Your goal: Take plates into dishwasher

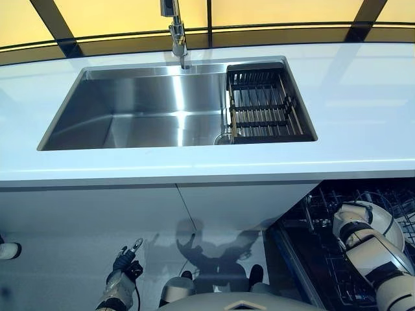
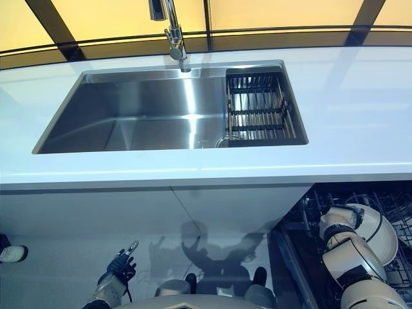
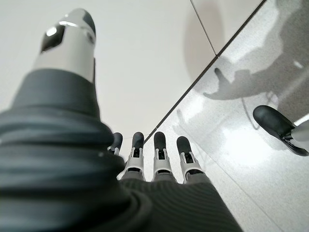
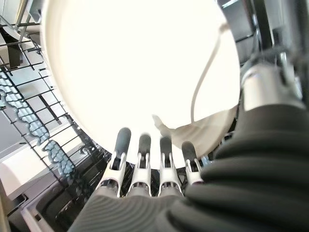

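A white plate [image 4: 140,67] stands on edge over the black rack [image 4: 34,116] of the open dishwasher [image 1: 324,259], under the counter at the lower right. My right hand [image 4: 145,164] is open in front of it, with fingers over its face and the thumb against its rim. The shadow of the hand shows on it. From the head, the plate's rim [image 1: 386,223] shows behind my right forearm. My left hand [image 1: 124,264] hangs low at the lower left in front of the white cabinet doors, fingers [image 3: 161,157] straight and empty.
A steel sink [image 1: 149,110] is set in the white counter [image 1: 363,116], with a black drying rack [image 1: 262,103] in its right end and a faucet [image 1: 176,32] behind. A person's shoe [image 1: 8,249] shows on the floor at the far left.
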You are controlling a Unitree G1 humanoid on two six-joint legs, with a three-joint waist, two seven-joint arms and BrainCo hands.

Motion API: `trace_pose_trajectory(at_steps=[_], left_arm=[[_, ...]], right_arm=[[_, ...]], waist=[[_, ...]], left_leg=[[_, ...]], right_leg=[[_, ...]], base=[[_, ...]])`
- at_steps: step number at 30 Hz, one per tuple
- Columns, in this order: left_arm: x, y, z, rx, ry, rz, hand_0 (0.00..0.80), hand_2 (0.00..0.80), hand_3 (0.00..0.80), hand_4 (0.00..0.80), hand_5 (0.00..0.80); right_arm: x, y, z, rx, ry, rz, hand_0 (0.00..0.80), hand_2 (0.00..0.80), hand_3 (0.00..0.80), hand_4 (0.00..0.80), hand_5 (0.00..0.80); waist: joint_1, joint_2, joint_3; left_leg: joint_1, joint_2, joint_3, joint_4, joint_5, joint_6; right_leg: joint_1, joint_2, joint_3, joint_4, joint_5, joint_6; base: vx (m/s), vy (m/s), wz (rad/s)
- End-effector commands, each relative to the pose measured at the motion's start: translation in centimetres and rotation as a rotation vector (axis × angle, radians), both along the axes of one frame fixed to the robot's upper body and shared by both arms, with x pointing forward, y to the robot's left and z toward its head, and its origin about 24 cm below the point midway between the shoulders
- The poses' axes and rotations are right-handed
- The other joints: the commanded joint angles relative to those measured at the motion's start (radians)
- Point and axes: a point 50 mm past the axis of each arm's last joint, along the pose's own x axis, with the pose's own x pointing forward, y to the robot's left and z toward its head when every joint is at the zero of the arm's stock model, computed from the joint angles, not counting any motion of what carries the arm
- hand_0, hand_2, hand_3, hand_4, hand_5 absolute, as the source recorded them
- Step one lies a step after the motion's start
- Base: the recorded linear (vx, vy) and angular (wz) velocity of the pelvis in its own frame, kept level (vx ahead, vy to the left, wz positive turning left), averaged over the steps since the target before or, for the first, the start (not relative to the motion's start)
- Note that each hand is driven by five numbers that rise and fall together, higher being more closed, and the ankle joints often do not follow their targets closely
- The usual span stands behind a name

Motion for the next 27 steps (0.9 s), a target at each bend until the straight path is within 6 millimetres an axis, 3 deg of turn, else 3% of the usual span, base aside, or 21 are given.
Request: trace_pose_trajectory(at_steps=[1,9,17,27], left_arm=[[3.8,0.6,1.9,0.032,-0.142,0.0,0.0,0.0,0.0,0.0,0.0],[3.0,1.1,1.6,0.042,-0.113,0.031,0.0,0.0,0.0,0.0,0.0],[2.8,1.5,1.6,0.052,-0.091,0.034,0.0,0.0,0.0,0.0,0.0],[1.0,2.8,1.2,0.079,-0.034,0.128,0.0,0.0,0.0,0.0,0.0]], right_arm=[[2.7,0.7,2.2,-0.02,-0.075,0.032,0.0,0.0,0.0,0.0,0.0],[2.6,0.3,2.1,0.149,-0.222,-0.049,0.0,0.0,0.0,0.0,0.0],[2.7,-0.6,2.8,0.343,-0.516,-0.129,0.0,0.0,0.0,0.0,0.0],[1.9,-2.0,5.5,0.403,-0.713,-0.067,0.0,0.0,0.0,0.0,0.0]], waist=[[-0.011,-0.04,0.037],[-0.029,-0.06,0.016],[-0.047,-0.083,0.001],[-0.144,-0.12,0.003]], left_leg=[[-0.021,-0.046,0.003,0.009,-0.025,0.065],[-0.005,-0.038,0.013,0.001,-0.028,0.063],[0.016,-0.038,0.013,-0.002,-0.036,0.067],[0.033,-0.035,0.057,0.001,-0.053,0.079]], right_leg=[[-0.012,-0.067,0.001,0.01,-0.016,0.057],[0.001,-0.054,0.019,0.006,-0.021,0.054],[0.026,-0.039,0.039,0.004,-0.028,0.047],[0.016,-0.013,0.109,0.013,-0.028,0.049]], base=[[0.0,0.0,0.0],[0.019,0.007,-0.01],[0.041,0.021,-0.05],[-0.004,0.023,-0.1]])
